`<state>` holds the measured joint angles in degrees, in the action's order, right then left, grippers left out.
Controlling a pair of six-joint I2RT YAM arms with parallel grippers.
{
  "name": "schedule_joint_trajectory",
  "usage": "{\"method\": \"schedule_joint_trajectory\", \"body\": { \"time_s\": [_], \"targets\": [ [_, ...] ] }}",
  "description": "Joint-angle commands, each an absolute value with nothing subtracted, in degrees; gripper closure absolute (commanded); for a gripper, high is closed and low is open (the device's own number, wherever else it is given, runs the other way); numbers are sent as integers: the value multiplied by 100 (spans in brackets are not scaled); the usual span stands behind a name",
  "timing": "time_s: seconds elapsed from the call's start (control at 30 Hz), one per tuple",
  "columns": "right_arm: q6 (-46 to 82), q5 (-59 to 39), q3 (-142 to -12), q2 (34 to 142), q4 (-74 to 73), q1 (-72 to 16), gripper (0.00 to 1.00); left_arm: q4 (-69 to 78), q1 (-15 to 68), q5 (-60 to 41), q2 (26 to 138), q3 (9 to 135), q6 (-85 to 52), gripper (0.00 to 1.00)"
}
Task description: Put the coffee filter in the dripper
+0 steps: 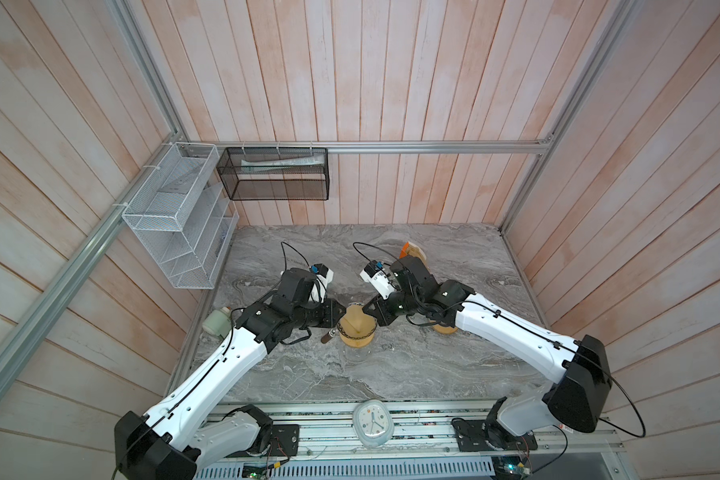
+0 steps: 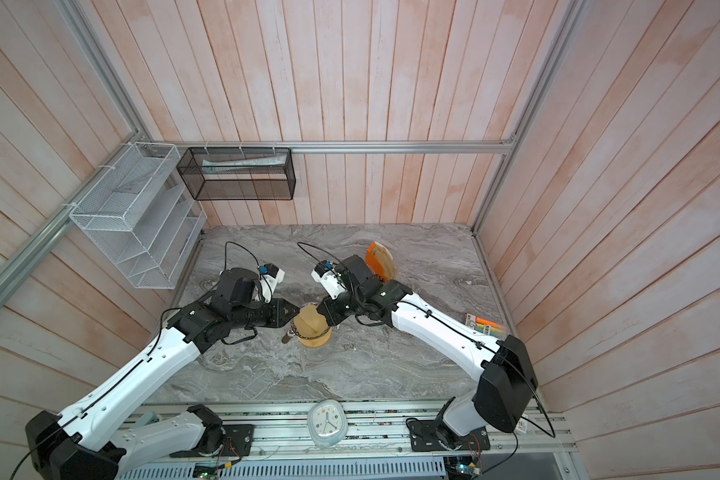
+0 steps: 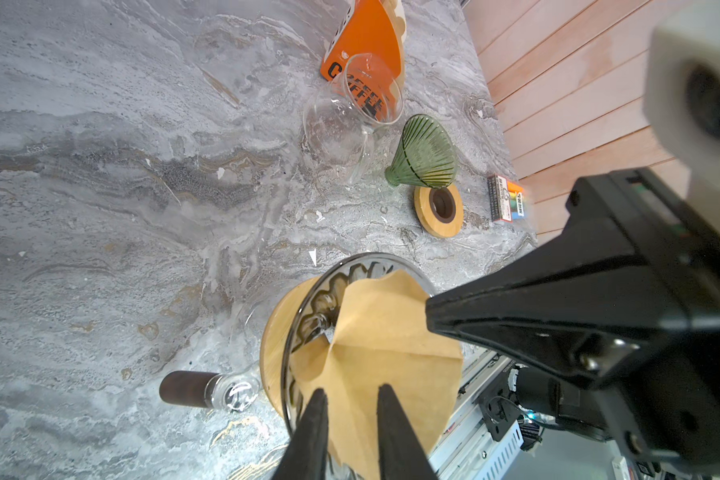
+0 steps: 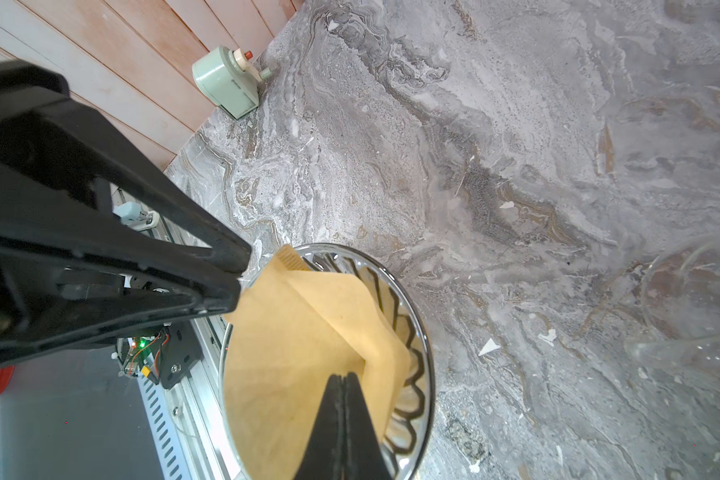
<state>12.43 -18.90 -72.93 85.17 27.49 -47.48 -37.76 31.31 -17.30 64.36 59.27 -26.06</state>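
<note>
Right wrist view: right hand (image 4: 344,376) pinches filter (image 4: 300,332) rim in dripper (image 4: 424,374), left hand (image 3: 353,390) part-open; paper looks light, floppy, tearable.

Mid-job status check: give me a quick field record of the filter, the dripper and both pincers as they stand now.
coffee filter: brown paper cone, inside the dripper, creased, not spread against the whole wall
dripper: clear glass, wooden collar, upright mid-table, ribs bare on one side
left pincer: jaws part open, tips at the filter's rim
right pincer: shut, tip against the filter's opposite side; pinch on paper unclear
spares: green dripper on its side, wooden ring beside it
</note>
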Motion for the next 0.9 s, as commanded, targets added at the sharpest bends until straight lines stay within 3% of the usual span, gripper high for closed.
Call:
{"method": "schedule_joint_trajectory", "body": {
  "time_s": [0.0,0.87],
  "targets": [
    [1247,-1749,-7412,8364,2892,-4781,96,-3822,3156,-1617,6363,6100,-2503,75],
    [1169,-1843,-7068,8648,2567,-4544,96,-3513,3161,-1872,6643,5636,-2470,76]
  ]
}}
